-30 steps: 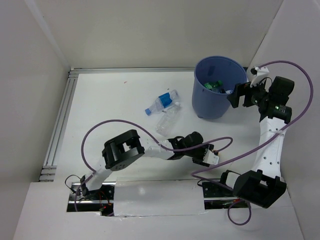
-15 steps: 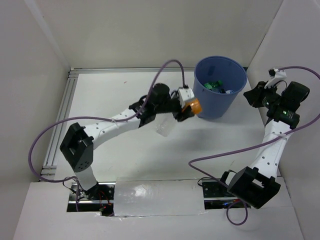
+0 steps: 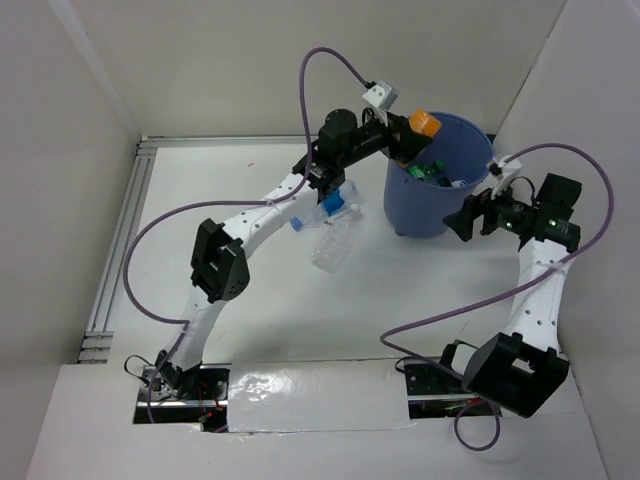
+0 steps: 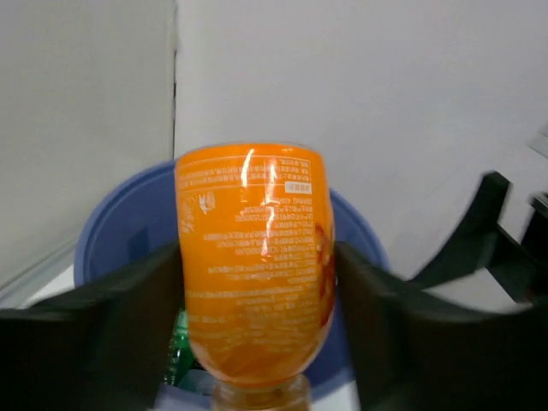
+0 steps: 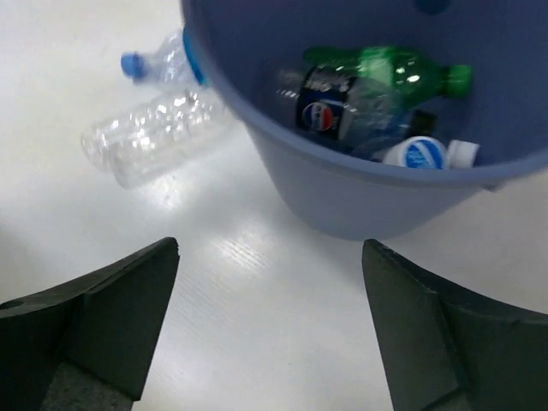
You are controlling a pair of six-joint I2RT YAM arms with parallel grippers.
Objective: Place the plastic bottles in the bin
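1. Your left gripper (image 3: 403,137) is letting go of the orange bottle (image 4: 253,257), over the far rim of the bin (image 3: 440,215).
2. Your right gripper (image 5: 270,253) is spread wide, holding nothing, just right of the bin.
3. The orange bottle's cap is cut off at the frame edge.

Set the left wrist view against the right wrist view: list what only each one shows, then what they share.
Left wrist only: the orange bottle in the left claw, with the bin behind it. Right wrist only: a dark-labelled bottle in the bin, and two clear bottles lying on the table. Both: the open right claw, the bin and the green bottle inside it, a mere sliver in the left wrist view.
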